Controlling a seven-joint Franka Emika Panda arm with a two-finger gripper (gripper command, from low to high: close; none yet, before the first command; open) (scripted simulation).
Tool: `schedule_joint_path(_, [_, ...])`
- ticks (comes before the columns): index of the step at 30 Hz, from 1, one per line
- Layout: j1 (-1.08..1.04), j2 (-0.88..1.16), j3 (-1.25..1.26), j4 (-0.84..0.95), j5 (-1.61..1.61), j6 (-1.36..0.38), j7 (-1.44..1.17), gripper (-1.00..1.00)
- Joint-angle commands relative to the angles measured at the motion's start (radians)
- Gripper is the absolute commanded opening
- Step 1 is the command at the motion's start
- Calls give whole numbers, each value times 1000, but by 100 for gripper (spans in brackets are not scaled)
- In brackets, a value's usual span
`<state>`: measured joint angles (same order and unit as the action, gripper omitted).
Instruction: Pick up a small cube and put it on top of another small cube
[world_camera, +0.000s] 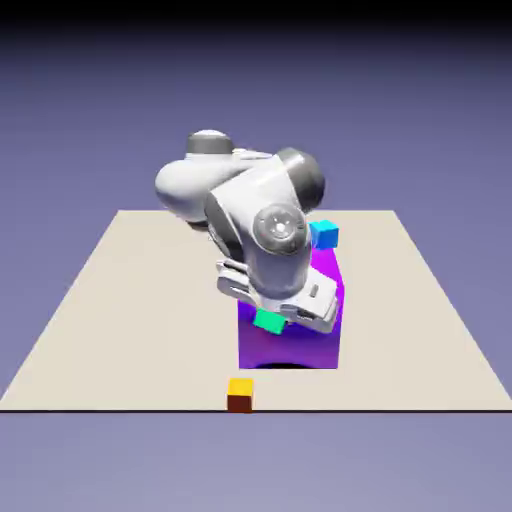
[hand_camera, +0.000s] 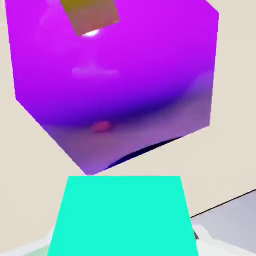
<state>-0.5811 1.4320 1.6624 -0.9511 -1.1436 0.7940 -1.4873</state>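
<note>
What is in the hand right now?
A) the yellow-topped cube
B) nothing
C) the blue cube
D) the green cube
D, since the green cube fills the space between the fingertips in the hand view, while the blue cube and the yellow-topped cube show away from the hand in the exterior view.

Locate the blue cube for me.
In the exterior view, the blue cube is right of centre, beside the arm, by the purple block's far end.
</note>
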Motion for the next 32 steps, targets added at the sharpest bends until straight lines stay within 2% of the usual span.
schedule_joint_path(1, [1, 25, -4, 14, -13, -14, -43, -100])
schedule_joint_path(10, [10, 214, -33, 121, -114, -125, -368, -100])
schedule_joint_path(20, [-201, 329, -45, -215, -92, -47, -213, -100])
schedule_joint_path(21, [-201, 329, -45, -215, -92, -47, -213, 100])
schedule_joint_path(32, [10, 214, -33, 121, -114, -125, -368, 100])
